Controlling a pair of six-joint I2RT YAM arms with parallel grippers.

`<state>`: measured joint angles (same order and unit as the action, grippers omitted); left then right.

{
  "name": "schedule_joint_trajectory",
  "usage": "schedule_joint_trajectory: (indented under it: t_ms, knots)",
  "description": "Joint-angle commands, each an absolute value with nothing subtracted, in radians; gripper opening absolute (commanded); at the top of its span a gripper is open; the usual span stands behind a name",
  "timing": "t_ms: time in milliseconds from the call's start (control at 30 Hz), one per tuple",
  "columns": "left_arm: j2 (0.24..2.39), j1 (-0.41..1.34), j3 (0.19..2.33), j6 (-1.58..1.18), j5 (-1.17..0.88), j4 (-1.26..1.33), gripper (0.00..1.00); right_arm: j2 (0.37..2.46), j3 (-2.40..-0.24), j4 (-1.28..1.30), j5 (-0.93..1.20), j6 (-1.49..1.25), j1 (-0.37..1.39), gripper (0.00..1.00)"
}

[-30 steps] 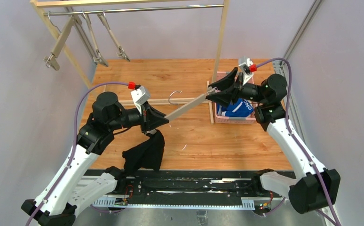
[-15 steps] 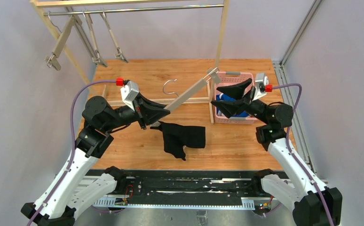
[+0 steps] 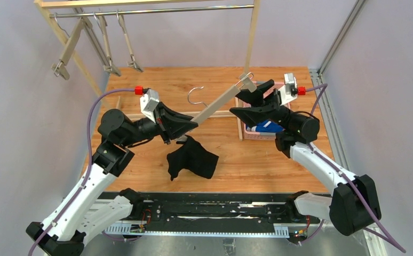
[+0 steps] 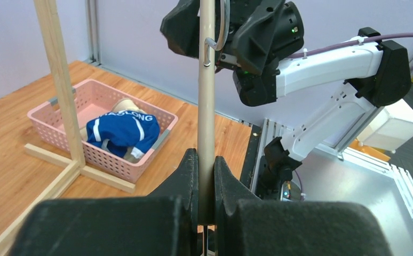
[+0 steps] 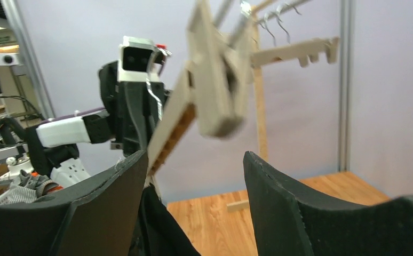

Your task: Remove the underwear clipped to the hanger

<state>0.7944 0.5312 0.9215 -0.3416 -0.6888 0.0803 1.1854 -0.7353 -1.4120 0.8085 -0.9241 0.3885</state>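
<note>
From my screen, the left gripper (image 4: 206, 160) was squeezed tight on the wooden bar of the hanger (image 4: 207, 80). It held the bar low down, near one end. That made the rest of the hanger stick out across the table toward the other arm, like a stick held up for a friend to reach.

The right gripper (image 5: 193, 160) had its jaws partly open, with nothing held between them yet. The far clip (image 5: 217, 101) of the hanger hung just above those open fingers, not touching them. That clip was bare, with no cloth in it. I think the right arm was there because that end was the easy one for it to reach.

The black underwear (image 3: 193, 159) hung in a floppy bunch just under the left gripper. Its top corner went up to the near end of the hanger. The gripper hid that end, so I could not tell if a clip was pinching the cloth. It looked to me like the last piece to come off.

The blue underwear (image 4: 120, 130) lay in the pink basket (image 4: 60, 114), on the right arm's side. The cream underwear (image 4: 123, 104) peeked out behind it. The basket sat beside the foot of the wooden rack (image 4: 60, 90), so loose pieces could drop straight in.

My next job, I thought, was to close the right jaws on the far end of the hanger.
</note>
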Motion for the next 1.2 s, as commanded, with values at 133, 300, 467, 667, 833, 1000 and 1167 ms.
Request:
schedule_joint_trajectory:
  t_ms: [133,300,467,667,833,1000,1167]
  knots:
    - [0.81,0.569,0.948,-0.335,-0.661,0.156,0.0,1.238,-0.851,-1.537,0.803,-0.931,0.465,0.67]
    - [0.81,0.589,0.941,-0.345,-0.649,0.186,0.0,1.264,-0.869,-1.537,0.782,-0.926,0.47,0.67]
    - [0.806,0.616,0.909,-0.358,-0.611,0.267,0.0,1.277,-0.88,-1.539,0.763,-0.914,0.479,0.67]
    - [0.822,0.65,0.891,-0.361,-0.578,0.321,0.0,1.282,-0.892,-1.54,0.724,-0.902,0.48,0.65]
    - [0.834,0.669,0.887,-0.36,-0.554,0.35,0.0,1.312,-0.943,-1.541,0.698,-0.923,0.485,0.46]
    - [0.854,0.678,0.893,-0.361,-0.544,0.366,0.0,1.343,-0.986,-1.541,0.702,-0.94,0.5,0.35]
    - [0.858,0.681,0.888,-0.358,-0.523,0.381,0.0,1.357,-0.998,-1.54,0.712,-0.95,0.505,0.18]
